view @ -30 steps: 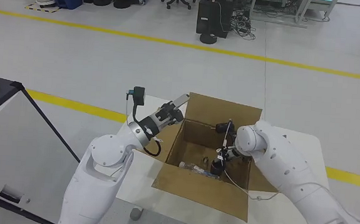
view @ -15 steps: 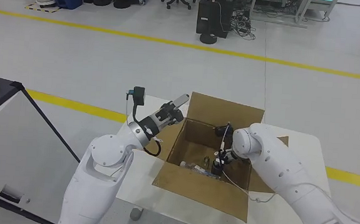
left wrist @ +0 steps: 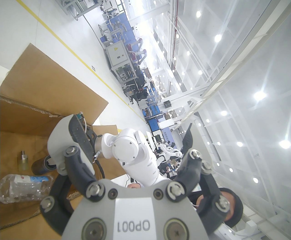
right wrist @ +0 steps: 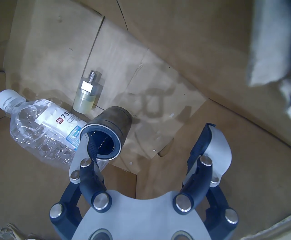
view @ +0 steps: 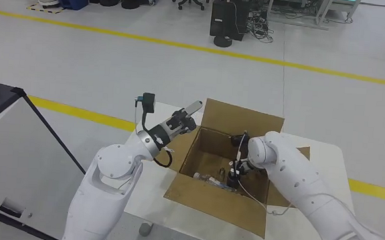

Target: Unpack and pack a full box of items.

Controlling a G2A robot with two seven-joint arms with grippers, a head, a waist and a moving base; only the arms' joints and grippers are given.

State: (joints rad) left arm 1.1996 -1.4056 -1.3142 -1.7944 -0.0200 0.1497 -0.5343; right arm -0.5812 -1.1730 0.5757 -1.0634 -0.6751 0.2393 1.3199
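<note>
Room: pale floor [view: 182, 72] with yellow lines [view: 184, 46], workstations far behind.

Bench [view: 329, 158]: white top, carries one open cardboard box [view: 243, 120], flaps folded outward.

Left pincer [left wrist: 131, 136]: fingers wide apart, nothing between them. It is held over the box's side flap, outside the cavity, in the top view at [view: 187, 113]. A printed plate sits at its base, not transcribed.

Right pincer [right wrist: 147, 145]: down inside the box, near the front wall in the top view [view: 234, 171]. Fingers spread apart, gripping nothing. One fingertip [right wrist: 91, 145] overlaps the open mouth of a dark metal sleeve [right wrist: 111, 127]; contact cannot be judged. Ahead of the other finger is bare box floor [right wrist: 159, 68], with seams and a cut tab.

Clear plastic bottle [right wrist: 34, 127]: lies on its side, white cap on, just beyond the sleeve-side finger and touching the sleeve. It bears a white label with red and blue print.

Small pale fitting [right wrist: 87, 95] with a hex nut and threaded stud: lying on its side, just past the sleeve, beside the bottle.
</note>
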